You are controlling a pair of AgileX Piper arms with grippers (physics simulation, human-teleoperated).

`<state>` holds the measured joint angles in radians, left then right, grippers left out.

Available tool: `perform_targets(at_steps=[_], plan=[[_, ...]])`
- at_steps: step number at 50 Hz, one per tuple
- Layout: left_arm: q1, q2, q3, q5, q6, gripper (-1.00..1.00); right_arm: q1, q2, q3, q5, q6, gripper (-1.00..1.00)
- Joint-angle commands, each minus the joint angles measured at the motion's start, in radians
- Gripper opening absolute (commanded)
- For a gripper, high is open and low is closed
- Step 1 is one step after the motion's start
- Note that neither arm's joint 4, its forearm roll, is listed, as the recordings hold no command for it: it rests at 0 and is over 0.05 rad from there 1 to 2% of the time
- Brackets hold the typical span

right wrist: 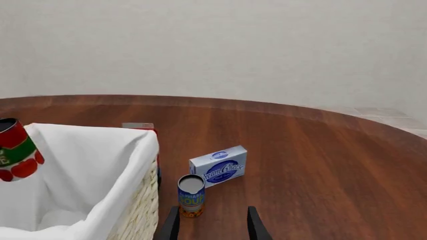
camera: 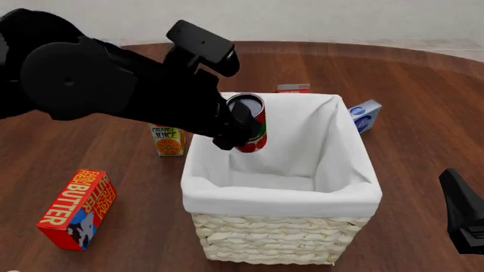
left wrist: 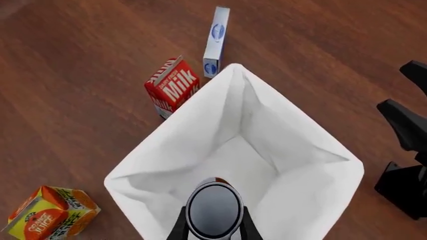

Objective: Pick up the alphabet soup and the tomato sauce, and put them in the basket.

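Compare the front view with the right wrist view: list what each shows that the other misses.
Front view only: the red butter box and the orange juice carton.

Right wrist view only: the blue-labelled alphabet soup can standing on the table, right gripper open toward it.

Both: the white-lined wicker basket, the red-and-green tomato sauce can, the blue-and-white cream cheese box.

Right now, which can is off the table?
The tomato sauce, red-and-green, held by the left gripper over the basket. The blue alphabet soup stands on the table.

The table (camera: pixel 423 73) is round, of dark brown wood. Behind it stands a plain pale wall (right wrist: pixel 267 45). Light is soft.
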<state>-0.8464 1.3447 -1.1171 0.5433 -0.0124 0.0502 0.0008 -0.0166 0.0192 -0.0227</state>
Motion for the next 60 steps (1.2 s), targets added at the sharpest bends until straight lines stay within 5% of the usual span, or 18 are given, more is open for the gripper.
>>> perform_targets(at_steps=[1,60], plan=[[-0.024,0.009,0.013,0.009,0.018,-1.0,0.001,0.0,0.0,0.001,-0.002,1.0],[-0.032,0.103,0.018,0.035,0.09,-1.0,-0.001,0.0,-0.001,-0.001,0.004,1.0]])
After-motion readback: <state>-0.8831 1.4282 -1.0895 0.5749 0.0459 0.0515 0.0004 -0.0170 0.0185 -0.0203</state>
